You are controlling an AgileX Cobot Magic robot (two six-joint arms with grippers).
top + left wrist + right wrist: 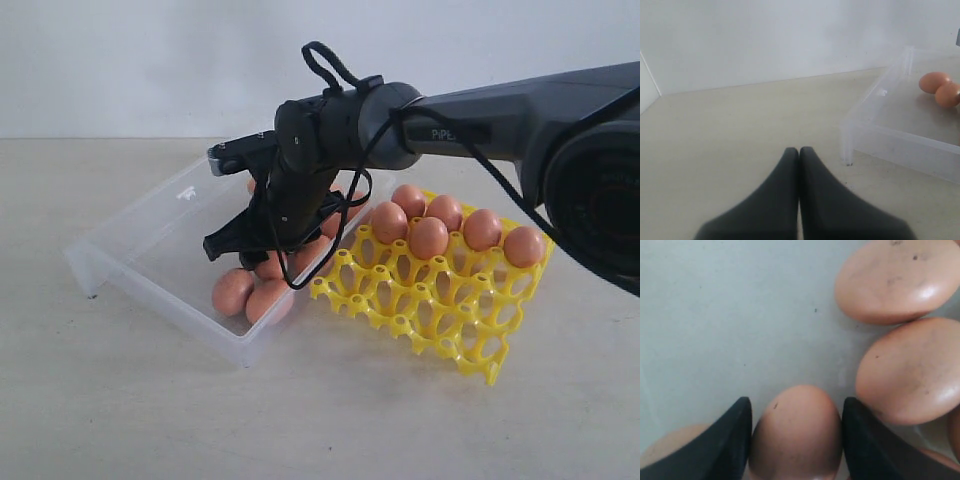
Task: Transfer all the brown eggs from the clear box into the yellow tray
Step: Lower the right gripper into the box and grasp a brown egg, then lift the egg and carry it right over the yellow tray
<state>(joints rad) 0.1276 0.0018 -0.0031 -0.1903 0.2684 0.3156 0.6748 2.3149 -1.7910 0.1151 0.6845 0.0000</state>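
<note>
Eggshell care: the right gripper (pixel 796 401), jaws half open, straddles one smooth orange-brown oval egg (pixel 795 440) on the floor of the shallow clear plastic box (pixel 160 240); whether its pads (pixel 730 440) pinch yet is unclear. Light, slick and brittle, it likely wants a gentle hold across its middle.

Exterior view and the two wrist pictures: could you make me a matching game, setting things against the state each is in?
1 yellow tray
2 clear box
3 left gripper
4 right gripper

a closed tight, outside the box
b loose eggs on its floor
c straddling one egg
d six eggs seated in cells

Pairs: 1-d, 2-b, 3-a, 4-c
</note>
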